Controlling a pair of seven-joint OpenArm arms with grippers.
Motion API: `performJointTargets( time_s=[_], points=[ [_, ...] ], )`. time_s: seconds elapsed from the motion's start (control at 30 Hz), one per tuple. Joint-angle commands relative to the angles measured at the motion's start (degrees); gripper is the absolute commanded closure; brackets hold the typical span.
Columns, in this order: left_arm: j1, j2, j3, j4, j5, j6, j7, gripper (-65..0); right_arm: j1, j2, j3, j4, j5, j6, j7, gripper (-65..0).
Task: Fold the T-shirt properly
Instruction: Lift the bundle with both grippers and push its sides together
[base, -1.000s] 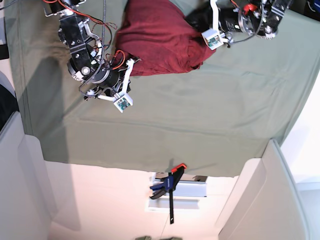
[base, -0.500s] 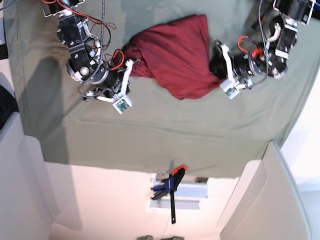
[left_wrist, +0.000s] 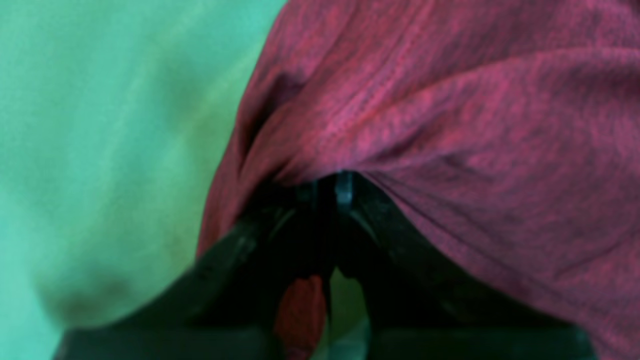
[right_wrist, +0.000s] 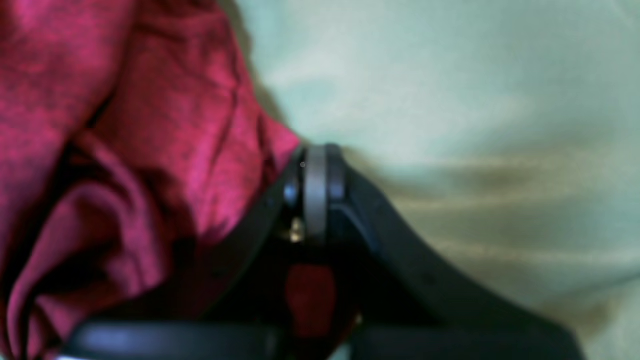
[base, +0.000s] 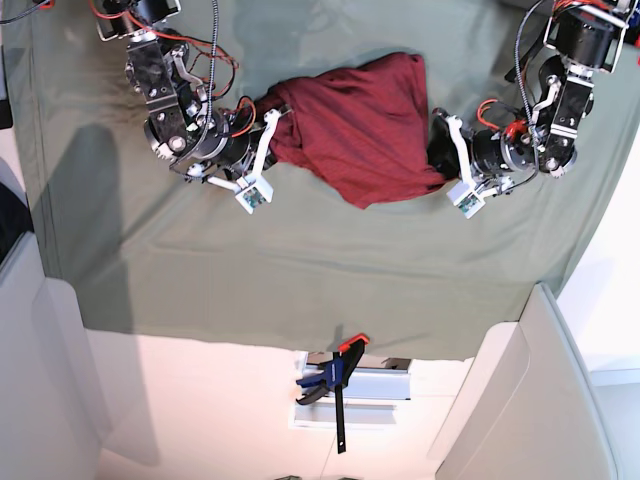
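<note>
Base view: the dark red (maroon) thin jersey T-shirt (base: 355, 135) lies bunched, not flat, on the large sage-green cloth (base: 330, 270) that covers the work surface. It sits in the upper middle of the cloth, stretched between the 2 arms, with a broad lobe sagging toward the cloth's near edge.

Right gripper (base: 268, 122): at the shirt's edge on the left side of the base view. In the right wrist view the black fingertips (right_wrist: 316, 175) are pressed together, and maroon fabric lies against and behind them on the left. A patch of red shows lower down between the finger bases. Read as clamped on the T-shirt (right_wrist: 125, 150) edge. Green cloth (right_wrist: 475, 125) fills the right half of that view.

Left gripper (base: 440, 165): at the opposite shirt edge, on the right side of the base view. In the left wrist view the 2 black fingers (left_wrist: 345, 190) meet at a point with maroon fabric (left_wrist: 450, 125) gathered over and around the tips; folds radiate from the pinch. A sliver of red shows between the finger bases. Read as closed on the T-shirt. Green cloth (left_wrist: 100, 150) fills the left part of that view.

Both wrist views are blurred; fine weave detail cannot be resolved.

Beyond the cloth's near edge: a blue and black bar clamp with orange trigger (base: 335, 375) on the pale surface.
</note>
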Motion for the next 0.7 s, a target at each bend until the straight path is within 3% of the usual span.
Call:
performJointTargets(
  time_s=[0.0, 0.2, 0.5, 0.67],
  points=[
    [-0.9, -1.7, -0.4, 0.2, 1.5, 0.2, 1.4, -4.5, -0.2, -0.2, -0.1, 1.3, 2.2, 3.7, -1.7, 0.0],
    [0.1, -4.5, -0.4, 2.2, -5.2, -0.1, 3.6, -4.5, -7.8, -0.2, -0.1, 9.8, 6.2, 4.8, -5.0, 0.0],
    [8.8, -7.4, 5.4, 20.3, -5.7, -0.1, 4.4, -4.5, -16.3, -0.2, -0.1, 24.0, 6.3, 4.8, -6.3, 0.0],
    [11.7, -8.2, 7.2, 26.5, -8.2, -0.1, 5.6, -4.5, -16.6, -0.2, -0.2, 26.4, 10.0, 4.8, -10.0, 0.0]
  ],
)
